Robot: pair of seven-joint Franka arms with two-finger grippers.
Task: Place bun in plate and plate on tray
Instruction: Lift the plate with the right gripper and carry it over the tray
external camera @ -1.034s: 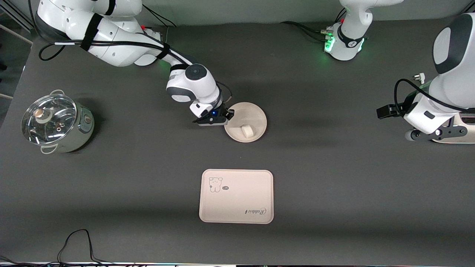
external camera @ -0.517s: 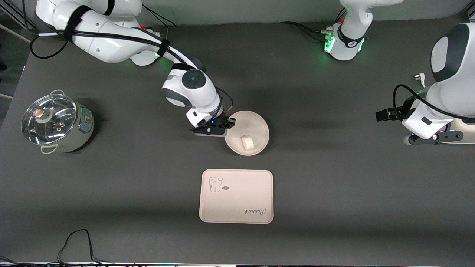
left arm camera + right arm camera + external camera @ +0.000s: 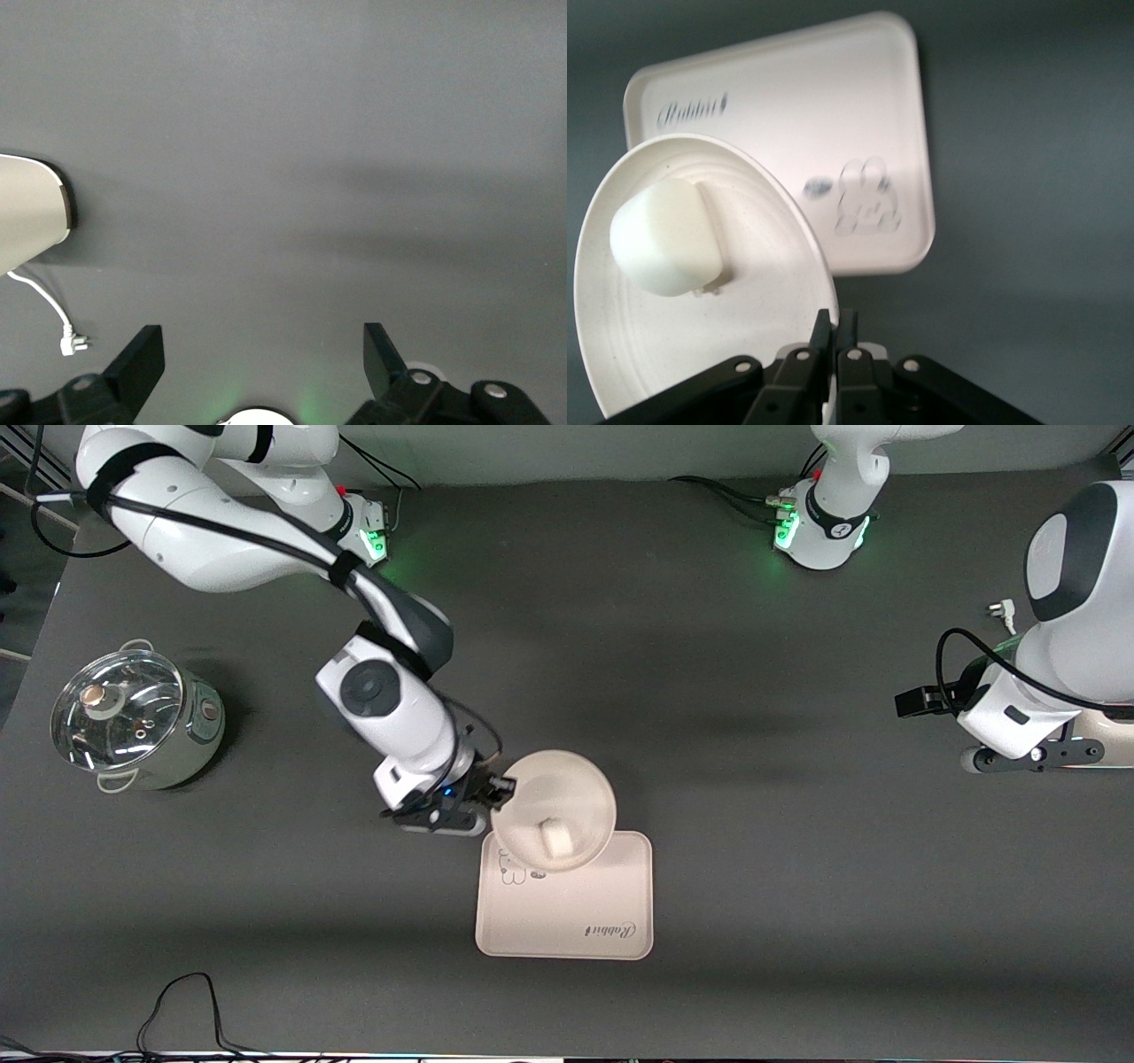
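Right gripper (image 3: 496, 790) pinched on the rim of the plate (image 3: 567, 797), jaws clamped thin against the rim's edge on the side toward the right arm's end of the table. Plate held up in the air over the tray's (image 3: 576, 912) edge that faces the robots' bases, partly covering the cartoon drawing at the tray's corner. In the right wrist view, same grip seen close: right gripper (image 3: 834, 332) closed on the plate (image 3: 744, 354), with the tray (image 3: 833, 106) lying flat below it, drawing and cursive lettering both showing.

Bun (image 3: 555, 838) sitting in the plate, off centre, on the part of the plate nearer the front camera. Bun (image 3: 664, 237) resting against the plate's inner slope in the wrist view.

Tray flat on the table (image 3: 797, 868), near the middle of the edge closest to the front camera.

Left gripper (image 3: 1032, 755) waiting at the left arm's end of the table, high over the table; jaws spread wide apart around nothing, fingers (image 3: 137, 365) seen in the left wrist view.

Glass-lidded pot (image 3: 133, 720) standing near the edge at the right arm's end of the table.
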